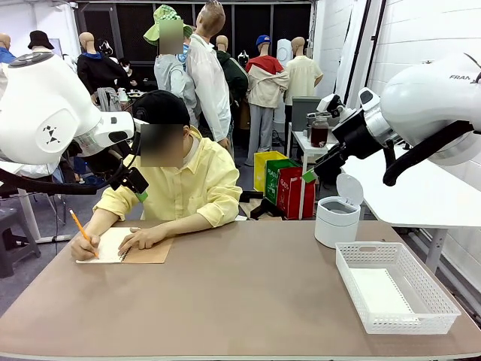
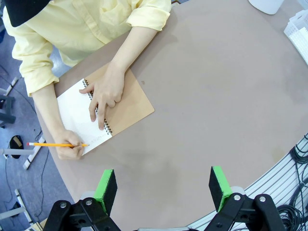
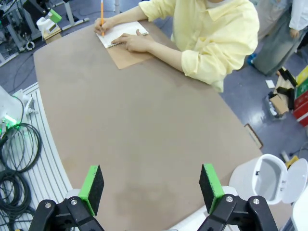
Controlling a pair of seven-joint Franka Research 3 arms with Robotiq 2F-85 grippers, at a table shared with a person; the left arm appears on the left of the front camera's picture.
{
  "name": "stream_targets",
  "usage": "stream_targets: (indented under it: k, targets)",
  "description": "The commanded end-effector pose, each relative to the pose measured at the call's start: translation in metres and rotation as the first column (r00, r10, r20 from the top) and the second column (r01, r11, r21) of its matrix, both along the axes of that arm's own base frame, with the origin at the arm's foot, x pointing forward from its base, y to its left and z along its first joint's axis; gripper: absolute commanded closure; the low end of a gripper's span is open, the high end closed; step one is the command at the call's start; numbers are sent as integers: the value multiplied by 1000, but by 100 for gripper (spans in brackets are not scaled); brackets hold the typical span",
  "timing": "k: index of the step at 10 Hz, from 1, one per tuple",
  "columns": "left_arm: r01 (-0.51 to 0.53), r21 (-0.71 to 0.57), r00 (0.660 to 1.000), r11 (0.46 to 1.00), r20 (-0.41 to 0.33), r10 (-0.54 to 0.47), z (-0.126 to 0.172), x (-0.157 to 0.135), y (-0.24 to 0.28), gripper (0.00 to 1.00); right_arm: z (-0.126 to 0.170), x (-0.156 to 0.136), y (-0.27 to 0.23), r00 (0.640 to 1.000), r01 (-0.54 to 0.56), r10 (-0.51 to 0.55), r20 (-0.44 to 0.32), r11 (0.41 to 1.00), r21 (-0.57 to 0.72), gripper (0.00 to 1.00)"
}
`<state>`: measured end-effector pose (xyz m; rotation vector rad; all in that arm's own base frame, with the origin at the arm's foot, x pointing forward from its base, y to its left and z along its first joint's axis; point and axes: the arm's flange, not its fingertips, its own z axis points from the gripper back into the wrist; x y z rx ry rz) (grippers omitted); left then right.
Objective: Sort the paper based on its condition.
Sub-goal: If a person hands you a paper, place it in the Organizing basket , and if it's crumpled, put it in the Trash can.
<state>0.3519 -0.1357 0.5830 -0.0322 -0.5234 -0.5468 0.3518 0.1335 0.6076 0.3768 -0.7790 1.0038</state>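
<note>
White paper (image 1: 379, 292), a single plain sheet, lies flat in the bottom of the white mesh basket (image 1: 412, 322) at the robot's right end of the brown table (image 1: 240, 293). Just beyond the basket, at the table's far edge, stands a small white bin (image 1: 336, 219) with its lid tipped open. Well apart from both, at the far left of the table, a person in a yellow shirt bends over a brown-covered spiral notebook (image 2: 130, 103) opened to a white page. One hand (image 2: 70, 150) holds an orange pencil (image 2: 57, 144) with its tip on the page, and the other hand (image 2: 107, 92) lies flat across the spiral. The left gripper (image 2: 163, 190) hangs above bare tabletop near the notebook, green pads wide apart with nothing between them. The right gripper (image 3: 151, 187) hangs over the table near the white bin, its jaws likewise spread and empty.
</note>
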Motion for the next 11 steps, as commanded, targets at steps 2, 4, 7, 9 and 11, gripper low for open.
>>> stream_targets:
  k: [2,4,7,9,11]
  targets:
    - [2,-4,1000,1000,4,-1,0,0,1,0,-1,0,0,1000,-9,9,-1,1000,-8,0]
    - [2,-4,1000,1000,4,-1,0,0,1,0,-1,0,0,1000,-9,9,-1,1000,-8,0]
    - [2,-4,1000,1000,4,-1,0,0,1,0,-1,0,0,1000,-9,9,-1,1000,-8,0]
    - [2,-4,1000,1000,4,-1,0,0,1,0,-1,0,0,1000,-9,9,-1,1000,-8,0]
    - [2,-4,1000,1000,4,-1,0,0,1,0,-1,0,0,1000,-9,9,-1,1000,-8,0]
